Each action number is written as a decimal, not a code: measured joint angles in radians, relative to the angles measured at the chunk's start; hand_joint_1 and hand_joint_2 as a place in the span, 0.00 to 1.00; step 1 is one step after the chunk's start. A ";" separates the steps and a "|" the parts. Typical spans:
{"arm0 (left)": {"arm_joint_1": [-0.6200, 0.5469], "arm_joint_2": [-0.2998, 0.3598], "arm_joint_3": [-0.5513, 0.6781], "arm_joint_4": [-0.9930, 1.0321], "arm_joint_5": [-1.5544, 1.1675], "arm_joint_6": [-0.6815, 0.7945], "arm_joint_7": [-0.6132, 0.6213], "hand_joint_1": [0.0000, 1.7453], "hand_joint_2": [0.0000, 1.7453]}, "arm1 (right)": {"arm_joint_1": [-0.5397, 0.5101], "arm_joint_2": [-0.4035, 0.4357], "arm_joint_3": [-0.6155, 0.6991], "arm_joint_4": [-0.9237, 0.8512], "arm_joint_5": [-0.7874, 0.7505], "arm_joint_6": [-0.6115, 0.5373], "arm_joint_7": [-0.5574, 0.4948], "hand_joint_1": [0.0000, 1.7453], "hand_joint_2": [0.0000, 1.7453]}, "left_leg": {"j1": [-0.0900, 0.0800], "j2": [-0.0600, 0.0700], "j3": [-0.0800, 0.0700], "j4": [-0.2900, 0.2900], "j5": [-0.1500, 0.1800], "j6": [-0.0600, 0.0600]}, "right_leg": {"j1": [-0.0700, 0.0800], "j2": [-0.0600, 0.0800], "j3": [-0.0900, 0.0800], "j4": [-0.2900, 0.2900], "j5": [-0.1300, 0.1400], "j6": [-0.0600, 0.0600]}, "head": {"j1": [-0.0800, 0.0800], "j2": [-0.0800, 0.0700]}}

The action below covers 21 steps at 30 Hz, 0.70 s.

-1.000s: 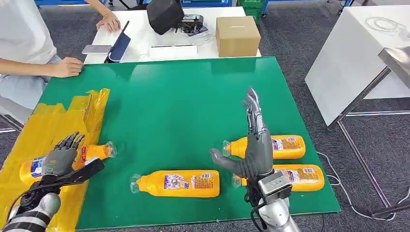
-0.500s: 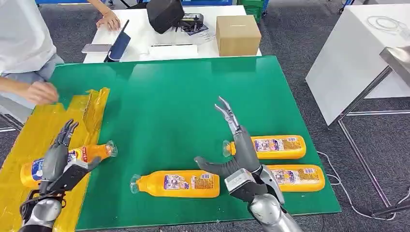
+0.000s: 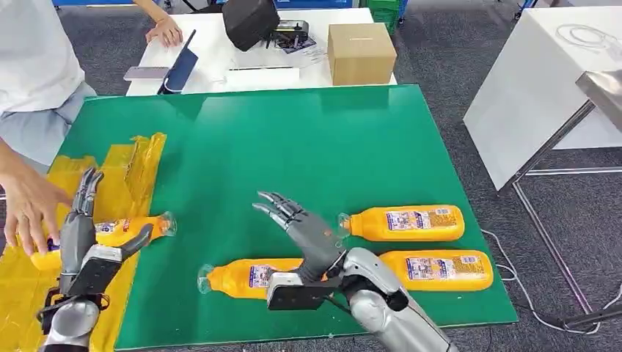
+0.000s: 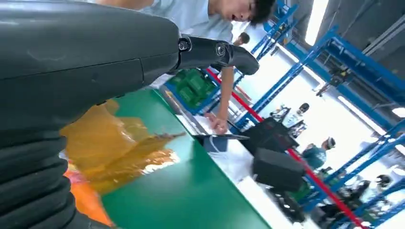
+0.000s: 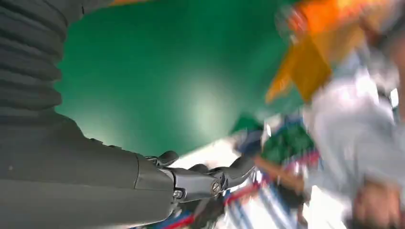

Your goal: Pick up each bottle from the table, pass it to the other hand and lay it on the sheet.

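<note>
**A:** Which one is up next?

**B:** Likely the long orange plastic bottle with the clear cap (image 3: pixel 253 278), lying on its side on the green bench (image 3: pixel 293 147), cap toward the crumpled yellow sheet (image 3: pixel 110 176) that covers the bench's left end. The right hand (image 3: pixel 304 231) hovers over its middle, fingers spread, holding nothing.

**A:** And the others?

**B:** Two more orange bottles lie farther from the sheet than that one: the far bottle (image 3: pixel 407 223) and the near bottle (image 3: pixel 436 269), parallel, caps pointing the same way. A fourth bottle (image 3: pixel 125 232) lies at the sheet's edge, mostly on the yellow, with its cap poking onto the green. A person's hand (image 3: pixel 26 209) rests on its far end, on the sheet.

**A:** The left hand?

**B:** The left hand (image 3: pixel 81 231) stands over the sheet beside that fourth bottle, fingers extended and apart, empty.

**A:** How should the grasp go?

**B:** I'd lower the right hand straight onto the labelled middle, thumb one side, fingers the other, so the round body can't roll off. Take it at the balance point, and leave one end free for the left hand at the handover. I'd also wait until the person's hand is clear of the sheet before carrying anything across.
</note>
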 measured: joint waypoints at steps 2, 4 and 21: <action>0.000 -0.014 -0.013 -0.011 0.016 -0.006 -0.005 0.00 1.00 | -0.038 -0.009 0.054 0.053 -0.013 0.035 0.000 0.00 1.00 | 0.000 0.000 0.000 0.000 0.000 0.000 | 0.000 0.000 0.000 0.000 0.000 0.000 | 0.000 0.000; -0.001 -0.026 -0.034 -0.018 0.028 -0.006 -0.010 0.00 1.00 | -0.064 -0.016 0.100 0.097 -0.023 0.047 -0.002 0.00 1.00 | 0.000 -0.001 0.000 0.000 0.000 0.000 | 0.000 0.000 0.000 0.000 0.000 0.000 | 0.000 0.000; -0.004 -0.062 -0.119 -0.031 0.052 0.000 -0.009 0.00 1.00 | -0.137 -0.061 0.267 0.217 0.022 0.051 0.036 0.00 1.00 | 0.000 0.000 0.000 0.000 0.000 0.000 | 0.000 0.000 0.000 0.000 0.000 0.000 | 0.000 0.000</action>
